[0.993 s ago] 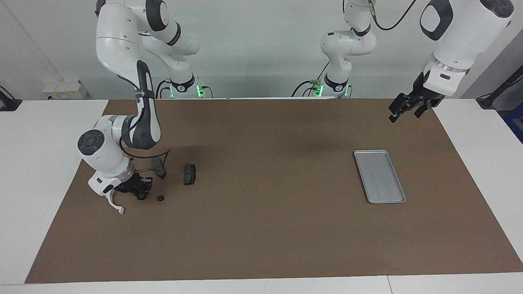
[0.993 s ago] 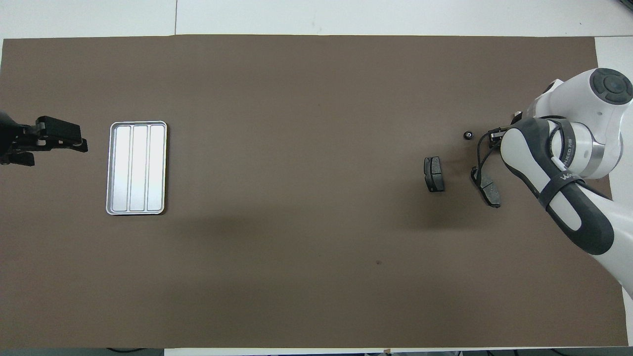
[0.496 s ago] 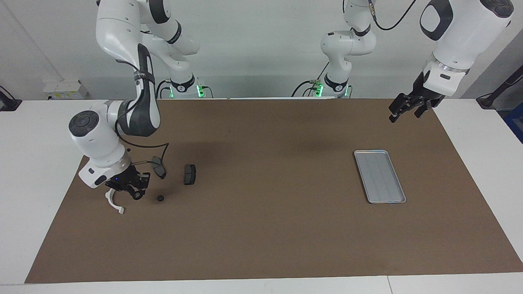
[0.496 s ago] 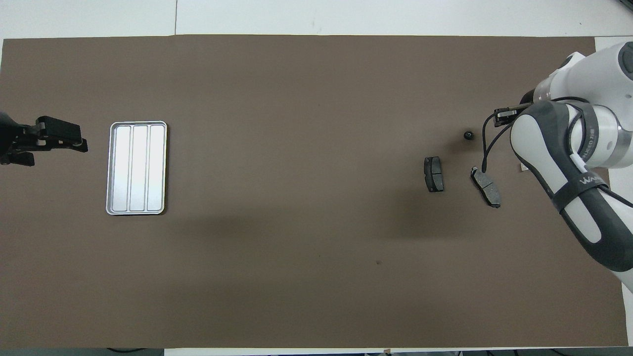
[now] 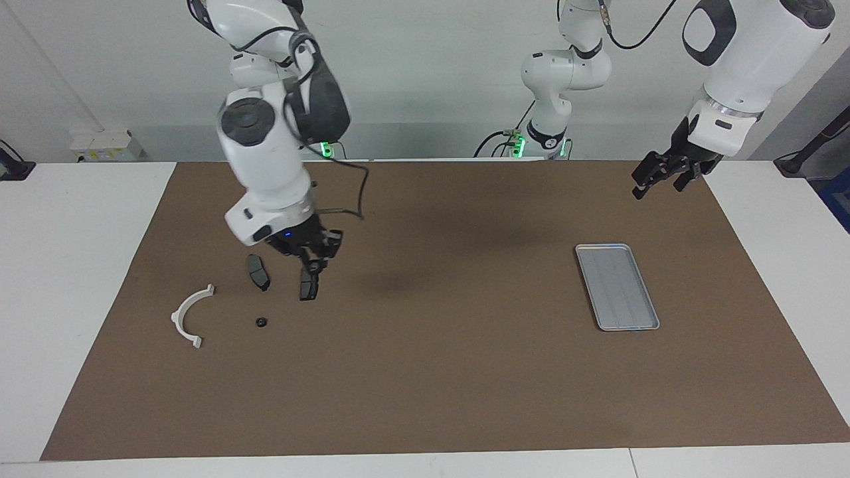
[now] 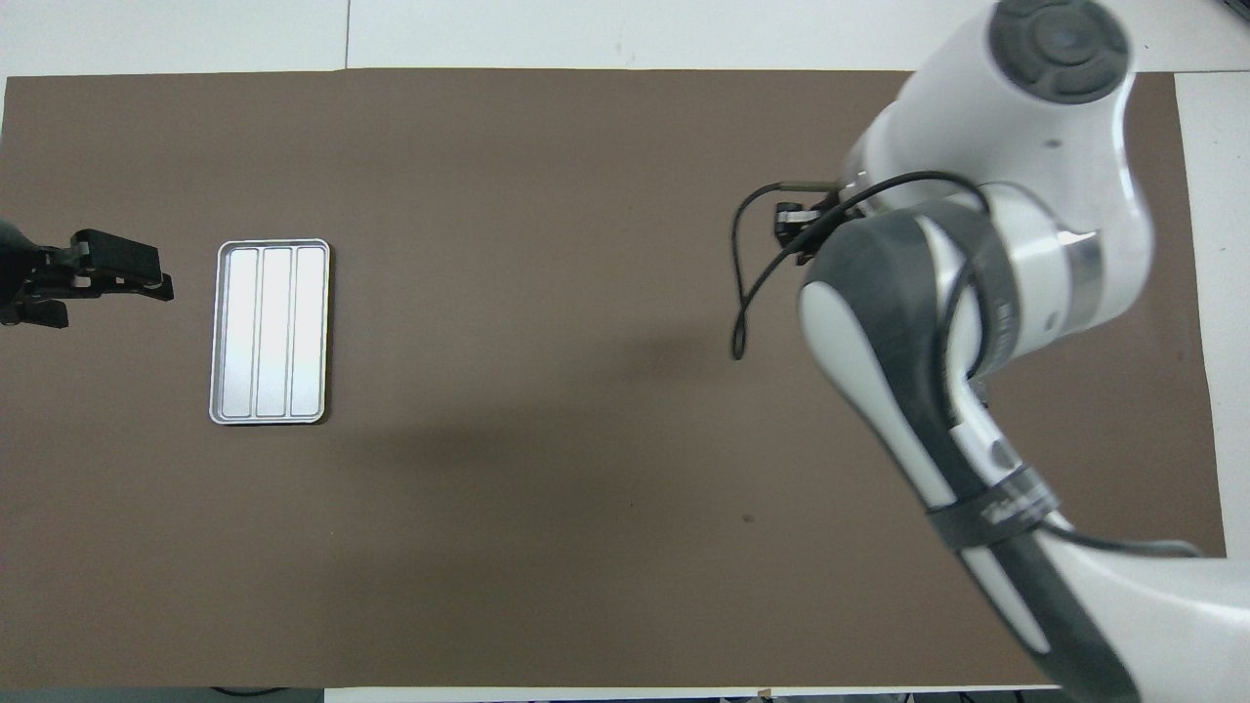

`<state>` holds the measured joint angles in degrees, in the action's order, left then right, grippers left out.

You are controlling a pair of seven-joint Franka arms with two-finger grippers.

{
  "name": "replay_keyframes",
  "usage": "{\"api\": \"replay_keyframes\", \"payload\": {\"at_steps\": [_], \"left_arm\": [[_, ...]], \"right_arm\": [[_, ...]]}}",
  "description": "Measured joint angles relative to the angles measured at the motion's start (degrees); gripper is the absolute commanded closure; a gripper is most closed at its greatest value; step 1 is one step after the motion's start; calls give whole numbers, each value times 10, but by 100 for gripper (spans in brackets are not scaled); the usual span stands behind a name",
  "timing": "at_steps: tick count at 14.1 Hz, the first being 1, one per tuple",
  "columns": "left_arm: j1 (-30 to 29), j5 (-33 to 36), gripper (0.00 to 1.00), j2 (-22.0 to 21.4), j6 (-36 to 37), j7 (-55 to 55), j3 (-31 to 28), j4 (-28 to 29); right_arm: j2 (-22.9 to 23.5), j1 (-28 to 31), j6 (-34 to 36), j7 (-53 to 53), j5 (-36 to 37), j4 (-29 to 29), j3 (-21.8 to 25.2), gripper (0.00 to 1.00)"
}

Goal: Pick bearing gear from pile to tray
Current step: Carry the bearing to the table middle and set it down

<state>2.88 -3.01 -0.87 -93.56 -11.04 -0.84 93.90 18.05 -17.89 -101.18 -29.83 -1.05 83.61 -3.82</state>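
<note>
The pile lies toward the right arm's end of the mat: a white arc piece [image 5: 191, 315], two dark brake pads [image 5: 258, 272] [image 5: 309, 287] and one small black bearing gear [image 5: 261, 322]. My right gripper [image 5: 312, 264] hangs in the air over bare mat, fingertips shut on a small dark bearing gear. In the overhead view the right arm hides the pile and only a bit of the right gripper [image 6: 793, 232] shows. The silver ribbed tray [image 5: 617, 285] [image 6: 270, 332] holds nothing. My left gripper [image 5: 647, 182] [image 6: 156, 283] waits open in the air beside the tray.
A brown mat [image 5: 438, 372] covers the table, with white table edge [image 5: 60, 265] around it. A black cable [image 6: 742, 293] loops off the right wrist.
The right gripper has risen from the mat beside the white arc and swung toward the table's middle, uncovering the arc. One bearing gear left the mat with it. The left arm is still.
</note>
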Motion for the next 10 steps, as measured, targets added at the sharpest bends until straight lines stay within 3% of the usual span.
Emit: {"api": "replay_keyframes", "payload": {"at_steps": [4, 10], "left_arm": [[0, 0, 0, 0, 0, 0, 0, 0], [0, 0, 0, 0, 0, 0, 0, 0]], "right_arm": [[5, -108, -32, -127, 1, 20, -2, 100], [33, -122, -185, -137, 1, 130, -1, 100]]}}
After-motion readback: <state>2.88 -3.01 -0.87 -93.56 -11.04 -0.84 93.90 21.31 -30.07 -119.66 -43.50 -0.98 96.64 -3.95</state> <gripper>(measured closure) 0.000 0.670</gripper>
